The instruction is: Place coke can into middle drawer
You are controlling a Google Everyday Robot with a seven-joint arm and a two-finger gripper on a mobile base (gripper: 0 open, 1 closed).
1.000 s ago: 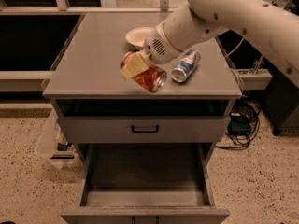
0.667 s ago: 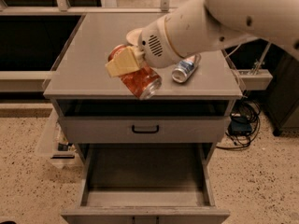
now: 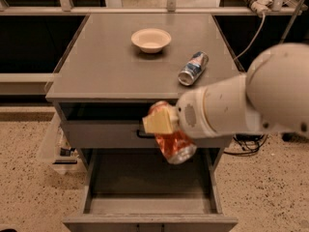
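My gripper (image 3: 164,127) is at the end of the big white arm, in front of the cabinet and above the open drawer. It is shut on the coke can (image 3: 175,146), a dented red-orange can with a silver end, held tilted in the air. The middle drawer (image 3: 149,204) is pulled out below the can, a wide grey box with low walls and a flat grey floor. The can is above the drawer's middle, not touching it.
On the cabinet top (image 3: 106,66) stand a cream bowl (image 3: 151,39) at the back and a blue, white and red can (image 3: 193,68) lying on its side at the right. A grey drawer front with a black handle (image 3: 106,132) is above the open drawer. Cables hang at the right.
The arm has carried the coke can off the cabinet top, forward and down, to a spot over the open drawer. The bowl is uncovered again.
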